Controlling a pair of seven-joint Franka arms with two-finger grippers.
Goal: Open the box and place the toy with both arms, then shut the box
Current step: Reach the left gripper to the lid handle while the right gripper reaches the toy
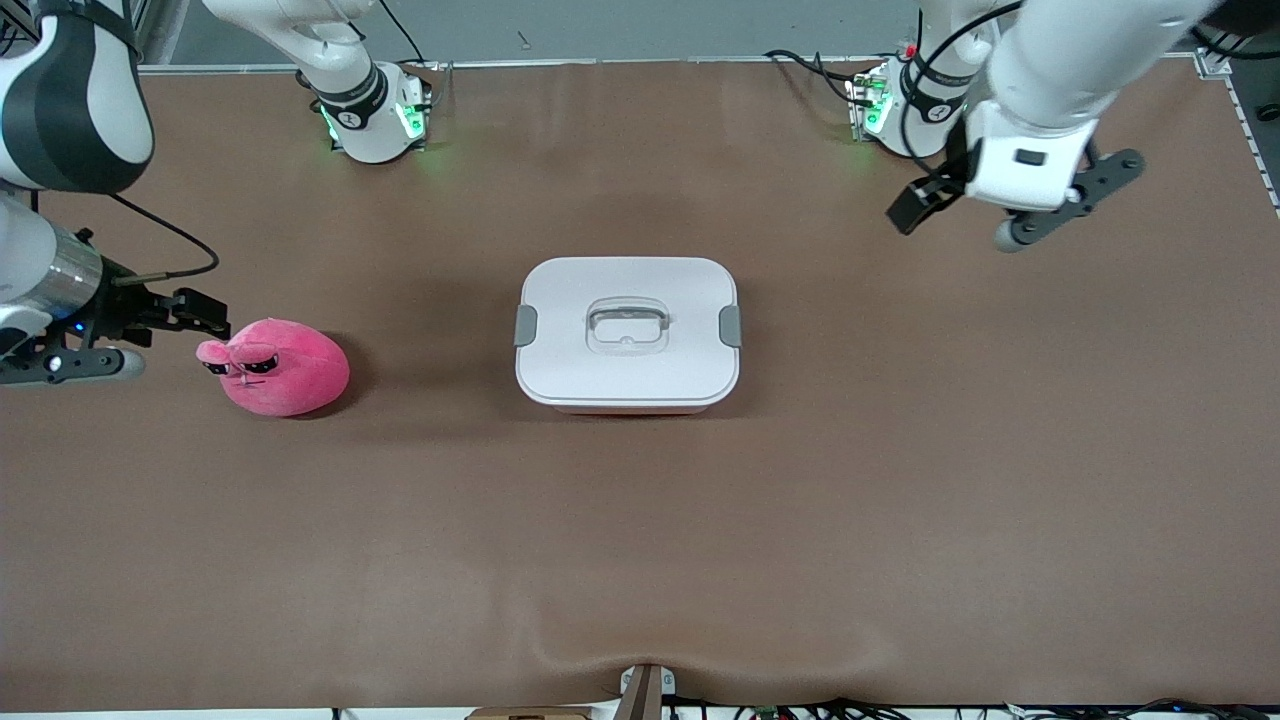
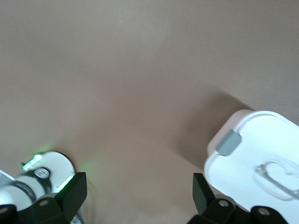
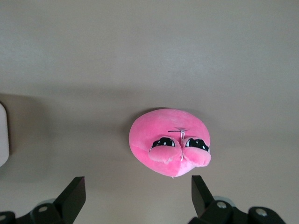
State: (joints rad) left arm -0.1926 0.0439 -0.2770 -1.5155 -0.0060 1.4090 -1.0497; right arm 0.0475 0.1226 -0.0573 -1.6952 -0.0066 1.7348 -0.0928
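Box (image 1: pixel 627 335) sits mid-counter (image 1: pixel 640 520), lid still clipped on. Pink toy (image 1: pixel 283 367) lies toward the right arm's end, right gripper (image 1: pixel 160 335) still high above the table, jaws wide, empty. Left gripper (image 1: pixel 1010 205) hangs near its base, jaws open, holding nothing.

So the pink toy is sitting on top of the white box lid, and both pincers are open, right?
Not quite. The pink toy sits on the table, beside the box toward the right arm's end, as the front view shows. The lid has nothing on it. The left pincer and right pincer are both open.
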